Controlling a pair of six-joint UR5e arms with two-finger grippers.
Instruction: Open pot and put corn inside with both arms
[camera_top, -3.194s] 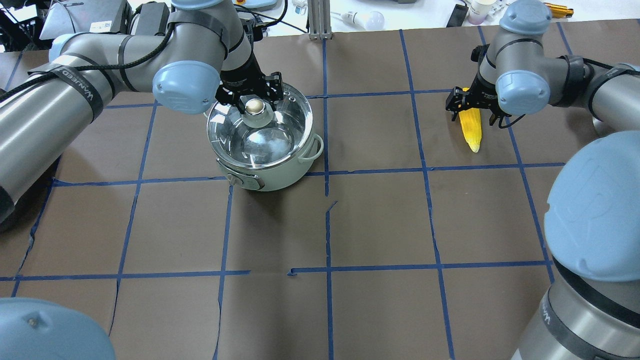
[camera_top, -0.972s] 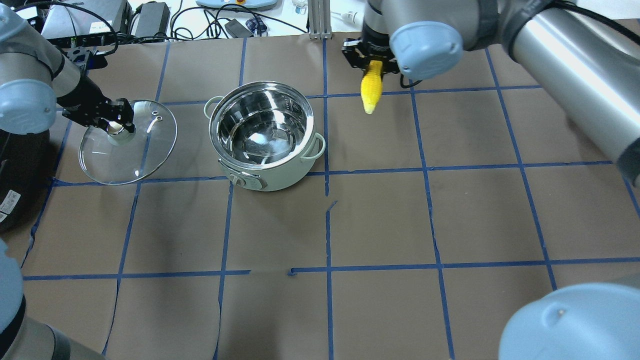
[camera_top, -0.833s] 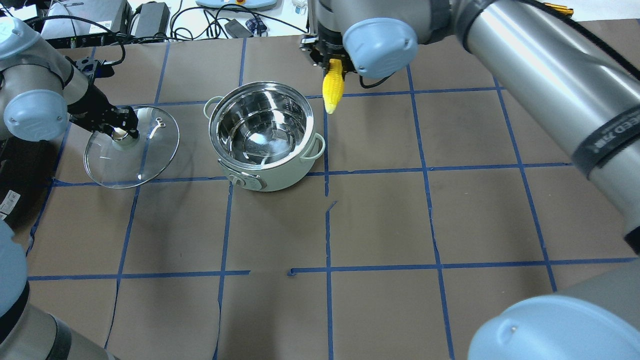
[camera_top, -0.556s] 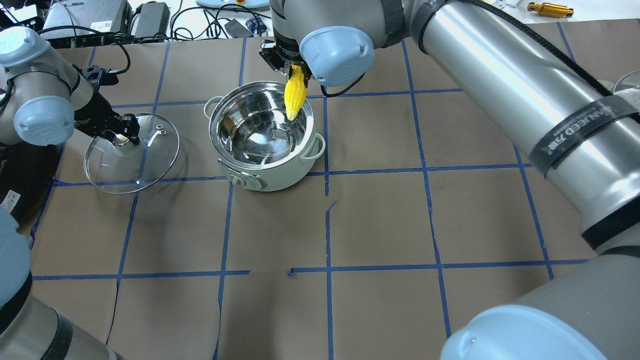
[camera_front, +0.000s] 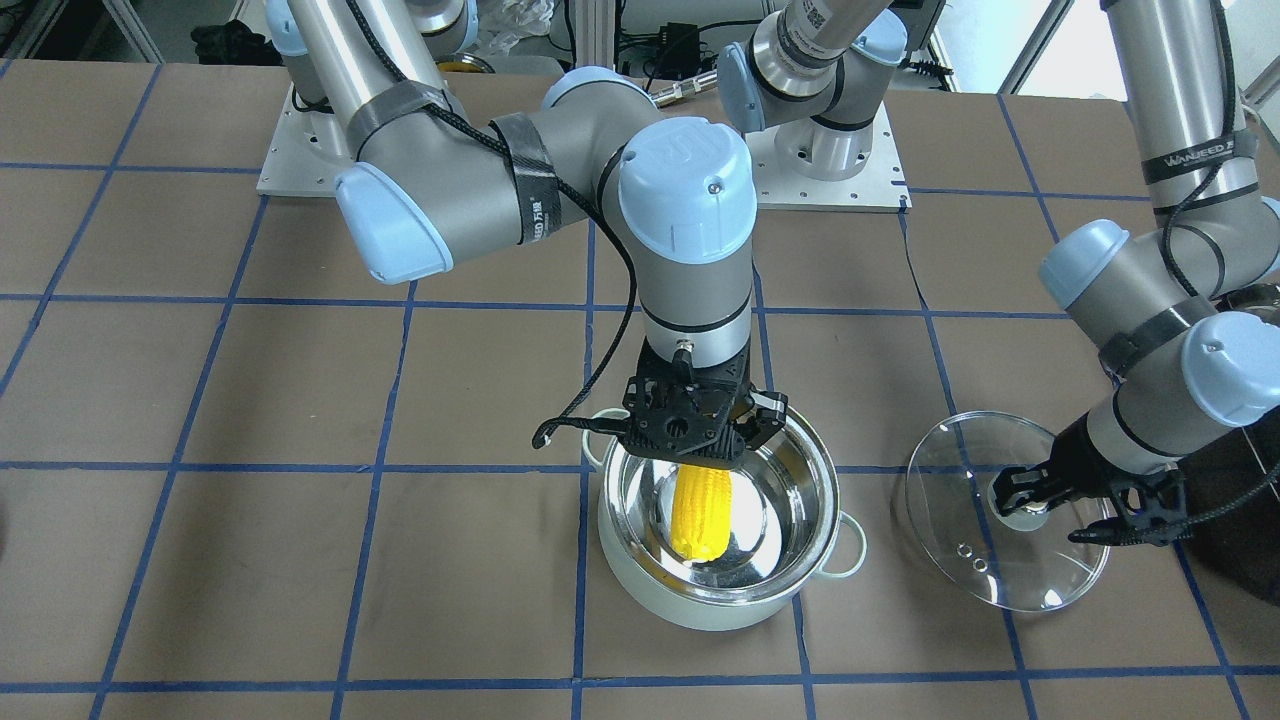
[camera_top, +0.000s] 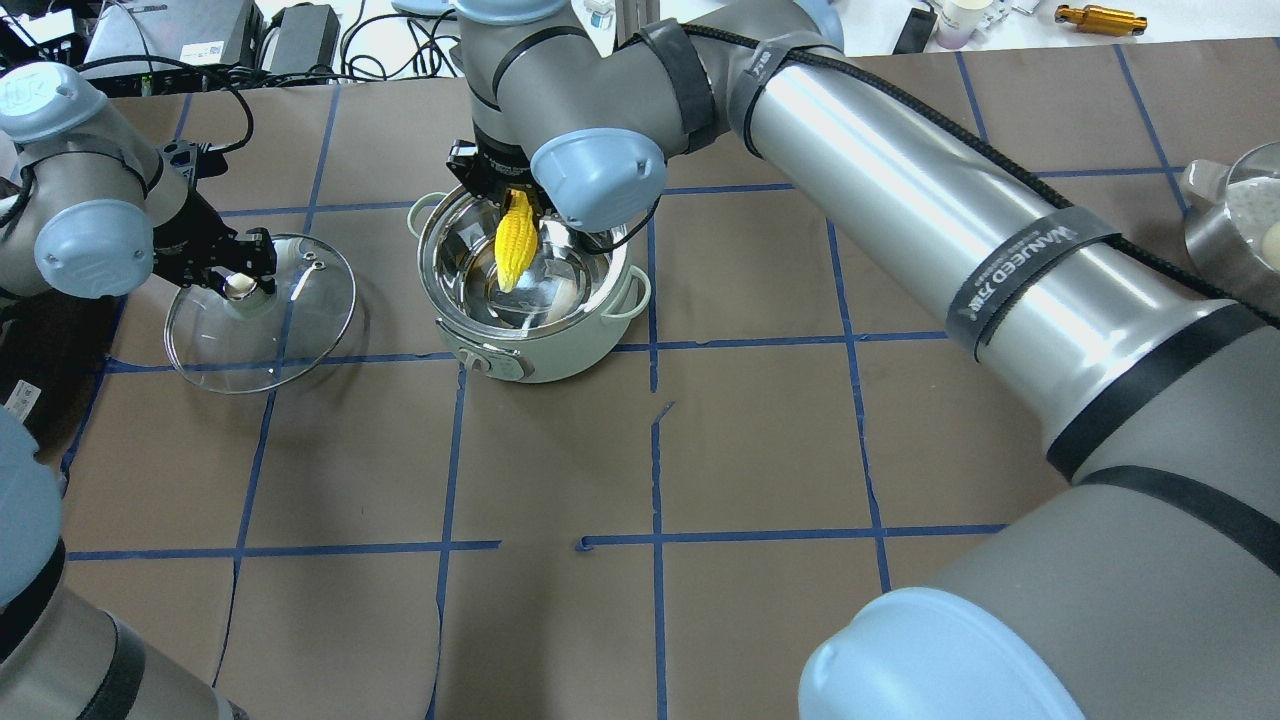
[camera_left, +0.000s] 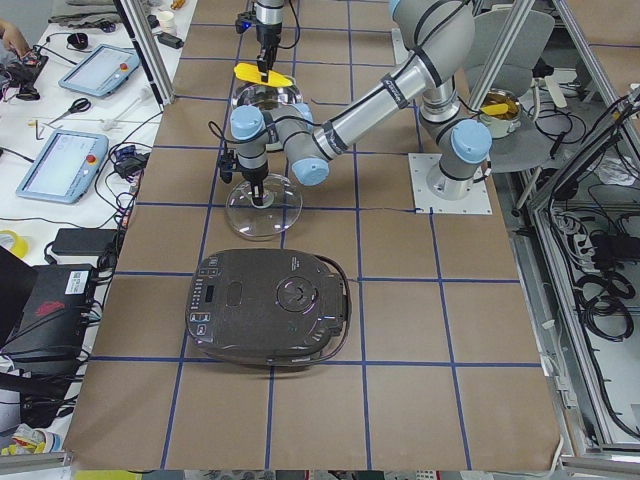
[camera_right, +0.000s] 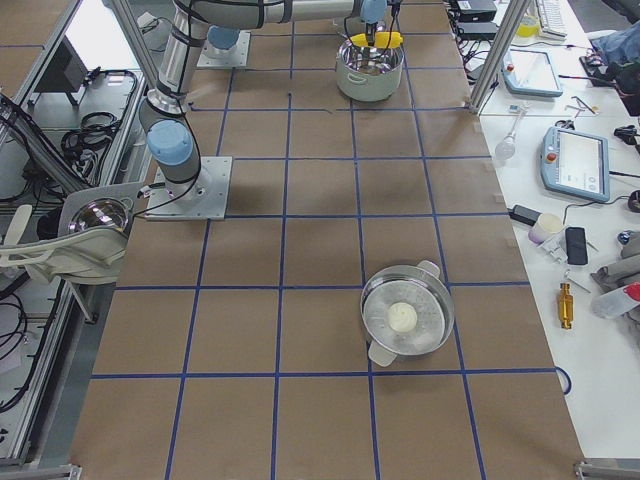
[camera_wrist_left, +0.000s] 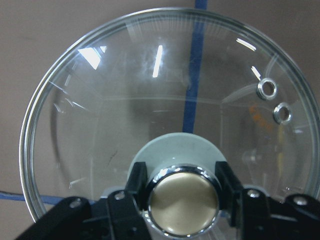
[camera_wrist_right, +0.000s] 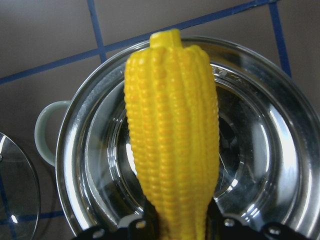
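My right gripper (camera_front: 700, 462) is clamped on the corn cob (camera_front: 698, 515) around its middle. The tip hangs over the open pot (camera_front: 705, 608), nearer its 12 o'clock rim in the overhead view. My left gripper (camera_wrist_left: 183, 182) pinches the knob (camera_top: 238, 287) of the glass lid (camera_top: 300, 330), at the pot's 9 o'clock. If I release from this height, I'd expect the cob to bounce or end up propped on the rim.

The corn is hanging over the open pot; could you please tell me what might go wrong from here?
1. The corn is held roughly level in the right gripper; released so, it may bounce off the bottom or lean on the rim of the pot.
2. That gripper sits close to the rim, so lowering could nudge the pot.
3. The left gripper holds the lid only by its knob; it could slip.
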